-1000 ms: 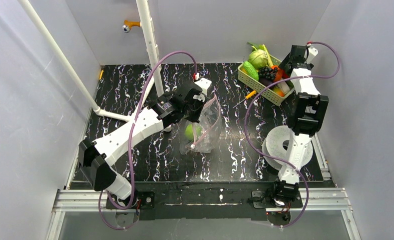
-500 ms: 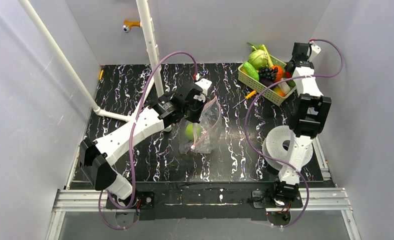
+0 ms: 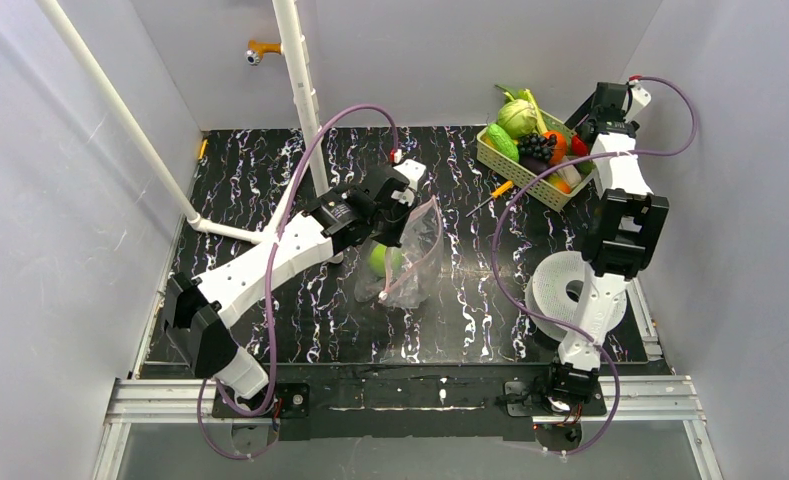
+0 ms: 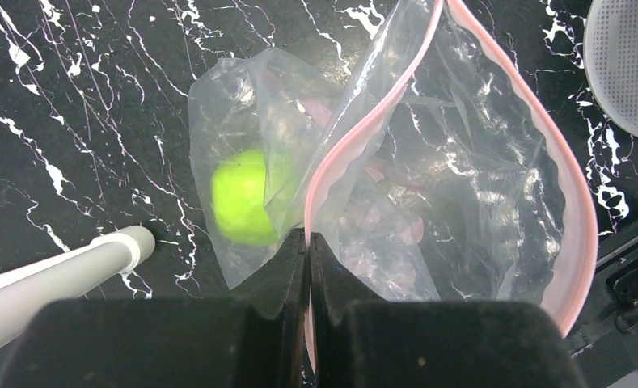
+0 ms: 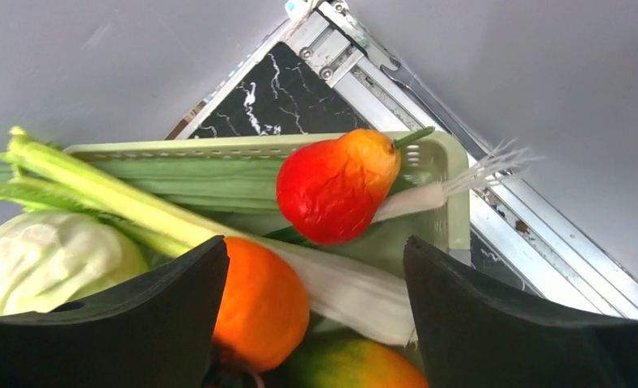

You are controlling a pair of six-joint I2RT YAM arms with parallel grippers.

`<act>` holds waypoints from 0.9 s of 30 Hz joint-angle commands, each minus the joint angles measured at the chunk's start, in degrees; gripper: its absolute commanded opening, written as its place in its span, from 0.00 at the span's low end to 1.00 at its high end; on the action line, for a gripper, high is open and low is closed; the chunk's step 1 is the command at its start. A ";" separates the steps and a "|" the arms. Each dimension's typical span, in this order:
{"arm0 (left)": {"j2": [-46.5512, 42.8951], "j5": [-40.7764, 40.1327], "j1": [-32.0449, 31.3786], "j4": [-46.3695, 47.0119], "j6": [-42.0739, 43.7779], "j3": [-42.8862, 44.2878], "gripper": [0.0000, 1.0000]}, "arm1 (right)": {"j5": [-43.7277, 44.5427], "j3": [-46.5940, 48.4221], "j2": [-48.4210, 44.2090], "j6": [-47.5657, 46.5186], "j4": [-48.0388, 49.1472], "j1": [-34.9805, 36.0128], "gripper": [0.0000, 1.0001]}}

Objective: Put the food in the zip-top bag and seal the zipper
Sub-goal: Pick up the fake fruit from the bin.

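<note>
The clear dotted zip-top bag lies mid-table with a round green piece inside; both show in the left wrist view, bag and green piece. My left gripper is shut on the bag's pink zipper strip and holds the mouth open. My right gripper is open above the pale green basket, over a round orange fruit, a red-orange piece and a green-orange piece. A dark purple grape bunch lies in the basket.
A pale green cabbage head and a long green-and-white leek share the basket. A white round disc lies right of the bag. A small screwdriver lies near the basket. A white pipe stands at the back.
My right gripper has risen slightly, over the basket's far right end. My left gripper still holds the bag.
</note>
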 commanded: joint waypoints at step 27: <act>3.87 0.77 -0.06 -2.12 -0.59 1.97 0.00 | -7.01 13.30 14.49 -1.19 1.51 -1.72 0.36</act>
